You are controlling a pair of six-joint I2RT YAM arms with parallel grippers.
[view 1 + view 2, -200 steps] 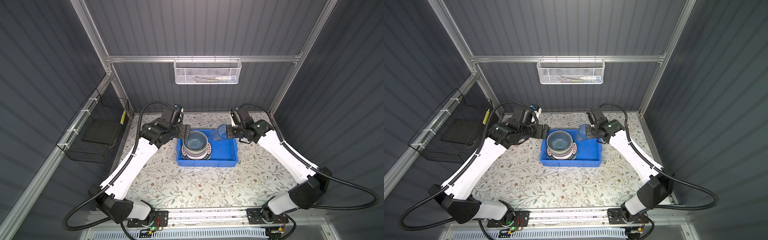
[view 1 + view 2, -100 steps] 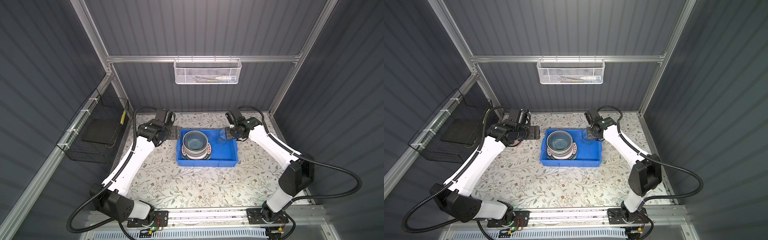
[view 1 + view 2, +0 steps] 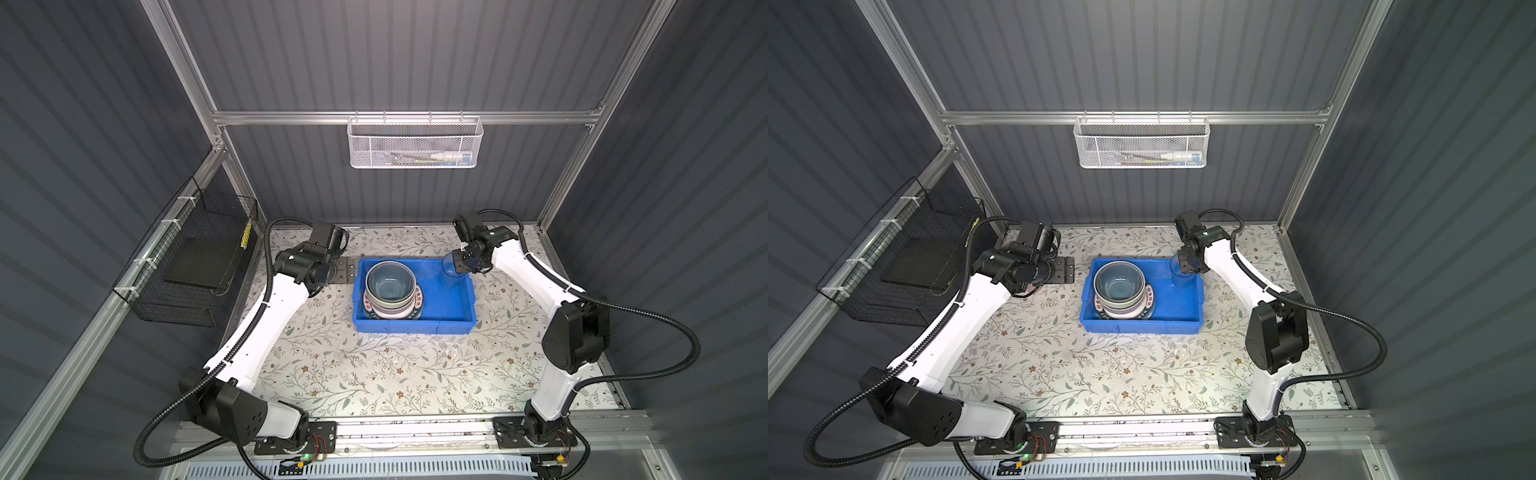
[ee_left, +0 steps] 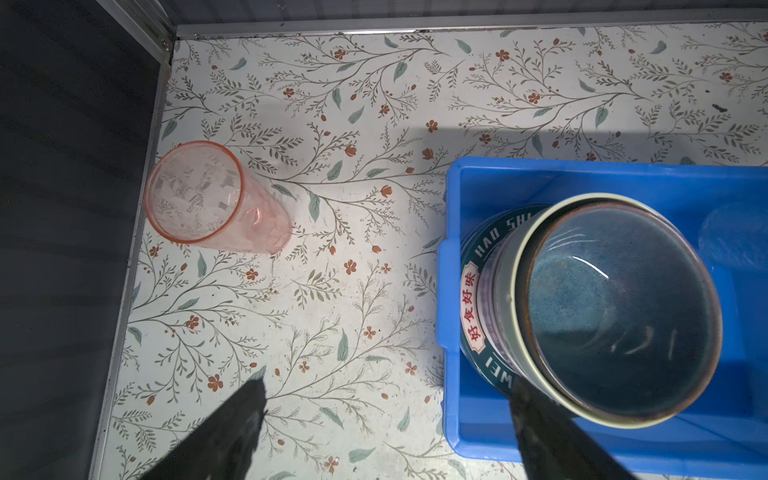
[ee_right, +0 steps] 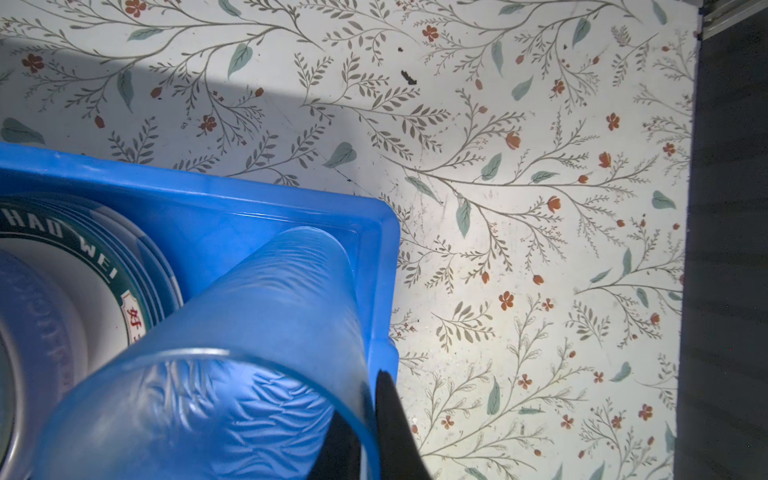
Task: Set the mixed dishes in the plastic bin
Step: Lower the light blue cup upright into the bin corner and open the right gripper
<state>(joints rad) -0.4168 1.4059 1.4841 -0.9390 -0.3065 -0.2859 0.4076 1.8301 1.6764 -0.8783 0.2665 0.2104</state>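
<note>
The blue plastic bin (image 3: 415,330) (image 3: 1142,328) sits mid-table and holds a stack of dishes. A blue bowl (image 3: 390,282) (image 4: 615,307) tops the stack, above a plate with a dark lettered rim (image 4: 478,257) (image 5: 83,245). My right gripper (image 3: 461,264) (image 5: 365,399) is shut on the rim of a translucent blue tumbler (image 3: 453,272) (image 5: 257,332), which stands upright inside the bin's far right corner. My left gripper (image 3: 345,270) (image 4: 386,384) is open and empty just left of the bin. A pink tumbler (image 4: 208,199) stands on the table near the left wall.
A white mesh basket (image 3: 415,145) hangs on the back wall. A black wire basket (image 3: 199,257) hangs on the left wall. The enclosure's left wall and metal frame run close beside the pink tumbler. The bin's right half has bare floor (image 3: 444,299).
My left gripper has drawn back leftward from the bowl stack and stands outside the bin. The right arm has folded in, and the blue tumbler is slightly further into the bin's corner.
</note>
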